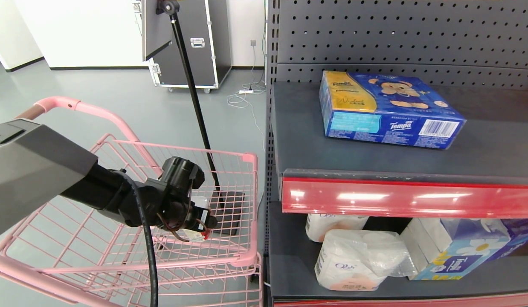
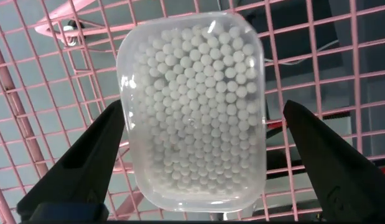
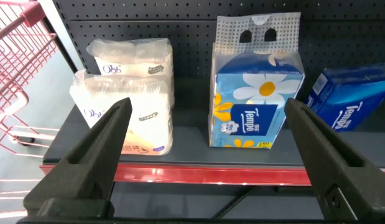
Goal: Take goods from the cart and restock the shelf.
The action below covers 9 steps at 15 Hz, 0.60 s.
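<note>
Inside the pink cart (image 1: 247, 200), the left pincer (image 2: 203, 118) hangs over a clear tub of small white beads (image 2: 192, 62) lying on the wire floor. Its fingers (image 2: 86, 162) are spread wide, one on either side of the tub and not closed on it. On the upper shelf (image 1: 481, 157) lies a flat blue tissue multipack (image 1: 387, 108). The right pincer (image 3: 208, 109), likewise spread wide and holding nothing, faces the lower shelf, where white wrapped tissue packs (image 3: 127, 93) stand beside an upright daisy-print tissue pack (image 3: 257, 99).
</note>
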### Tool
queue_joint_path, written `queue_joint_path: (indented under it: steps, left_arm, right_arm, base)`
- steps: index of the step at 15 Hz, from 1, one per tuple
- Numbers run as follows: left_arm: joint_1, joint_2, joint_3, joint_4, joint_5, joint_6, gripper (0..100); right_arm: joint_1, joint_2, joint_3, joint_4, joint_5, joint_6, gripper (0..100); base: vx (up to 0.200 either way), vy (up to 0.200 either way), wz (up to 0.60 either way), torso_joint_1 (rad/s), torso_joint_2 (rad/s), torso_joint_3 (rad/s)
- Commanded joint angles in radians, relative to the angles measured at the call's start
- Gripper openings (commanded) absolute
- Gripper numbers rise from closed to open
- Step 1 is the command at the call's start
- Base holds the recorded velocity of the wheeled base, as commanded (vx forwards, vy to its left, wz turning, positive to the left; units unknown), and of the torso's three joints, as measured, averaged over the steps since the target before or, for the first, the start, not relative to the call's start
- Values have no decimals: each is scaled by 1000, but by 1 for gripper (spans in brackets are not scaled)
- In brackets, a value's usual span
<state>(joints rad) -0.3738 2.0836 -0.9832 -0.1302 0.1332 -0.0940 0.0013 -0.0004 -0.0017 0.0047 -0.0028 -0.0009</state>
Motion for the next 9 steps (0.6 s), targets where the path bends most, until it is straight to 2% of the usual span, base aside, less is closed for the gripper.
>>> queue_joint_path:
  steps: [1, 2, 3, 9]
  left_arm:
    - [3, 3, 9, -2, -1, 0, 100]
    - [3, 4, 11, -2, -1, 0, 100]
    - [3, 9, 8, -3, -3, 0, 0]
    - [3, -45, 32, -6, 0, -3, 0]
  right_arm:
    - [0, 0, 0, 0, 0, -1, 100]
    - [0, 0, 0, 0, 0, -1, 100]
    - [0, 0, 0, 0, 0, -1, 100]
    - [0, 0, 0, 0, 0, -2, 100]
  base:
    - [0, 0, 0, 0, 0, 0]
    - [0, 0, 0, 0, 0, 0]
    - [0, 0, 0, 0, 0, 0]
    - [0, 0, 0, 0, 0, 0]
